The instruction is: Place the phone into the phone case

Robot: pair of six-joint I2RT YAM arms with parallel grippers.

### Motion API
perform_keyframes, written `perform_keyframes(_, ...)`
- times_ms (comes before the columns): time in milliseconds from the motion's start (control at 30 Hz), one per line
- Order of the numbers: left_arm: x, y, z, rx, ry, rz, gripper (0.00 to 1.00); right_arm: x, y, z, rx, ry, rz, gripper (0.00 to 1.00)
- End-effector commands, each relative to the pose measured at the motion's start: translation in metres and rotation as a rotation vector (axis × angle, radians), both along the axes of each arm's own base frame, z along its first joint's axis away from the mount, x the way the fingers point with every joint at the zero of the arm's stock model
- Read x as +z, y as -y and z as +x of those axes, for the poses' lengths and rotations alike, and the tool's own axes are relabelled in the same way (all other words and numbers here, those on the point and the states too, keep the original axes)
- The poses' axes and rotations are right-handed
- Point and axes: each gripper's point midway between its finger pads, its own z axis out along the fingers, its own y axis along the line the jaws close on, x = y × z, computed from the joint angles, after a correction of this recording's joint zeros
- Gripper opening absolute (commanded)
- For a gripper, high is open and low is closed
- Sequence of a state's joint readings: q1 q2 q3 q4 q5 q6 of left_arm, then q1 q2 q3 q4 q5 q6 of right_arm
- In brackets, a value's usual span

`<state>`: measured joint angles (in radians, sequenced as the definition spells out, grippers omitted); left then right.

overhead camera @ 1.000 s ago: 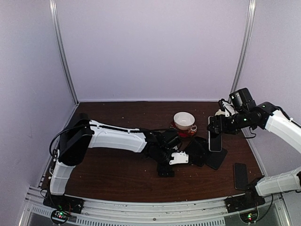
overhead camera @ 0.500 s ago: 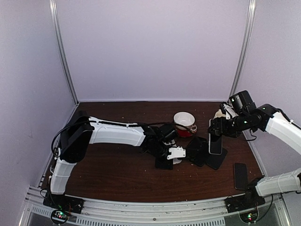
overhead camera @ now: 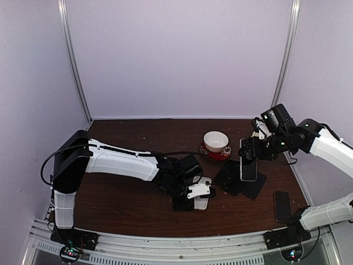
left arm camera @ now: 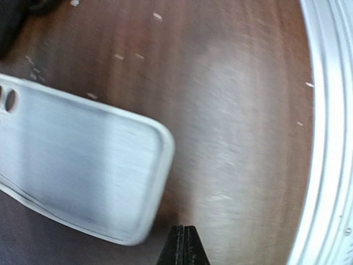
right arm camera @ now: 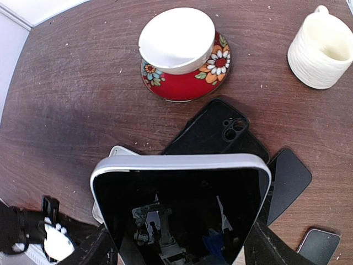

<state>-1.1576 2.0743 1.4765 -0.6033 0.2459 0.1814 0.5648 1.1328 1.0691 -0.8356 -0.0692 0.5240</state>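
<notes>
Presently the right gripper (right arm camera: pixel 182 251) has its jaws set wide and clamped across the phone (right arm camera: pixel 179 204). The phone is held upright above the bench (overhead camera: pixel 127 204), dark screen toward the wrist camera, and is judged ready to lower into a case. The left gripper (left arm camera: pixel 183 248) sits low over the bench with its jaws fully closed on nothing. Its tips are just beside a corner of the clear phone case (left arm camera: pixel 83 171), which lies flat; it is probably nudging the case, not gripping it.

Surroundings:
- black cases (right arm camera: pixel 212 130) overlapping below the phone
- a white bowl (right arm camera: pixel 176 33) on a red floral saucer (right arm camera: pixel 187 85)
- a white mug (right arm camera: pixel 322 47)
- a second phone (overhead camera: pixel 282 205) near the right base

The black cases crowd the approach. The left gripper would likely need to withdraw first.
</notes>
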Motion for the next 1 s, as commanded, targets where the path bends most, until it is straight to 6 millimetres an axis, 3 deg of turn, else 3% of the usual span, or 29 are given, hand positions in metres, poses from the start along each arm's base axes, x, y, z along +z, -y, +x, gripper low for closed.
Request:
perform_keyframes(0,0.011,-0.003,-0.024,0.17,-0.071,-0.008,0.0,0.022,-0.007,0.009,-0.073,0.074,-0.042,0.54)
perform_keyframes(200,0.022,0.02,-0.021,0.287,-0.099,-0.104,0.0,0.027,-0.012,0.01,-0.158,0.112,-0.096,0.55)
perform_keyframes(333,0.054,0.029,-0.008,0.333,-0.029,-0.225,0.0,0.024,-0.016,0.009,-0.175,0.112,-0.073,0.55)
perform_keyframes(433,0.075,0.007,0.012,0.393,0.087,-0.24,0.25,0.017,-0.022,0.004,-0.167,0.104,-0.064,0.55)
perform_keyframes(500,0.064,-0.017,0.036,0.469,0.138,-0.15,0.29,0.009,-0.024,0.002,-0.163,0.093,-0.063,0.55)
perform_keyframes(567,0.041,-0.035,0.056,0.542,0.12,-0.053,0.25,0.003,-0.027,0.001,-0.16,0.089,-0.054,0.55)
perform_keyframes(700,0.003,-0.049,0.07,0.583,0.091,0.047,0.2,-0.001,-0.03,0.001,-0.154,0.083,-0.056,0.55)
perform_keyframes(800,-0.011,-0.042,0.058,0.541,0.034,0.05,0.18,-0.003,-0.034,0.001,-0.136,0.072,-0.059,0.55)
perform_keyframes(967,-0.008,0.004,0.003,0.318,-0.064,-0.049,0.21,-0.005,-0.037,0.0,-0.122,0.069,-0.07,0.55)
